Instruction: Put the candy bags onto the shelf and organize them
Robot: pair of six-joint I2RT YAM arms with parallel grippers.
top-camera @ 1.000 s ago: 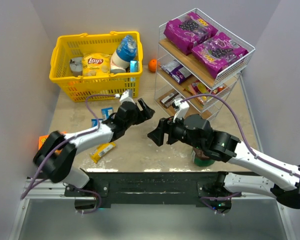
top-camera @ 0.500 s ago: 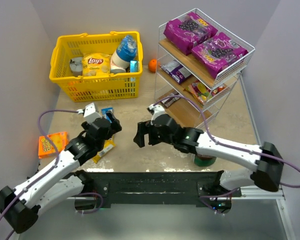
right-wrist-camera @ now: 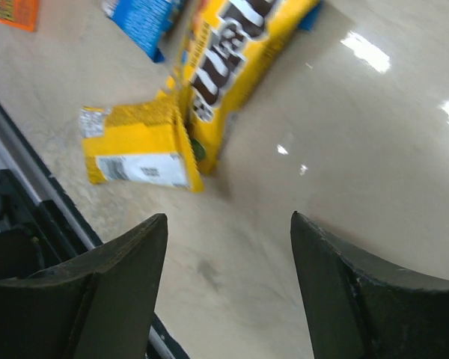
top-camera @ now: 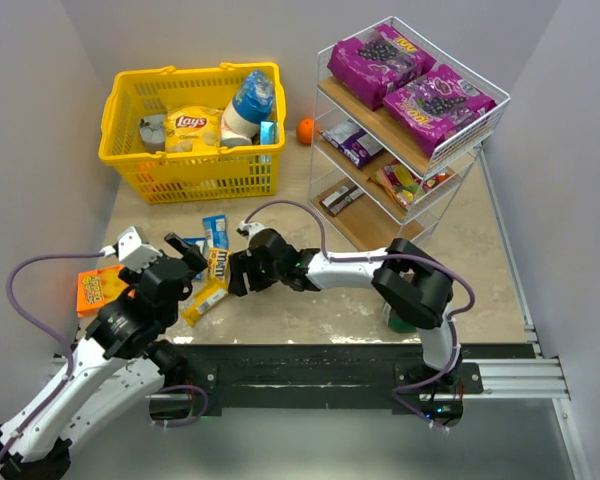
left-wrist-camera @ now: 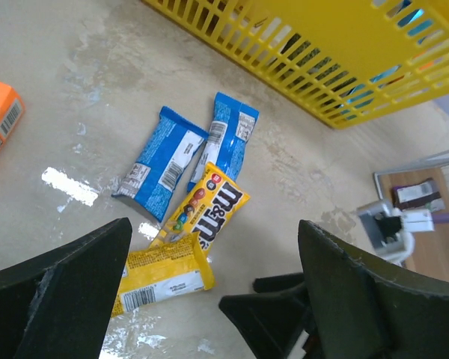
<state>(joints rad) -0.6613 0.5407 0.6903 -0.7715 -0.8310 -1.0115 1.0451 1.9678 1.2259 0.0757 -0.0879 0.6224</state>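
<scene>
Two large purple candy bags (top-camera: 378,62) (top-camera: 438,100) lie on the top tier of the white wire shelf (top-camera: 488,120). Smaller packets sit on its lower tiers. On the table lie a yellow M&M's bag (top-camera: 218,265) (left-wrist-camera: 206,209) (right-wrist-camera: 232,60), a second yellow packet (top-camera: 202,300) (left-wrist-camera: 161,277) (right-wrist-camera: 138,146) and two blue packets (top-camera: 215,230) (left-wrist-camera: 159,163) (left-wrist-camera: 228,142). My right gripper (top-camera: 238,275) (right-wrist-camera: 228,221) is open and low over the table, just right of the yellow bags. My left gripper (top-camera: 187,255) (left-wrist-camera: 213,247) is open and empty above them.
A yellow basket (top-camera: 130,170) at the back left holds a Lay's bag (top-camera: 192,125) and a bottle. A flat orange box (top-camera: 98,290) lies at the left. An orange fruit (top-camera: 305,130) sits beside the shelf. A green roll (top-camera: 408,318) stands near the front right.
My right gripper has swept left and down to the yellow bags. My left arm has drawn back to the left and nearer. Both stayed open and empty.
</scene>
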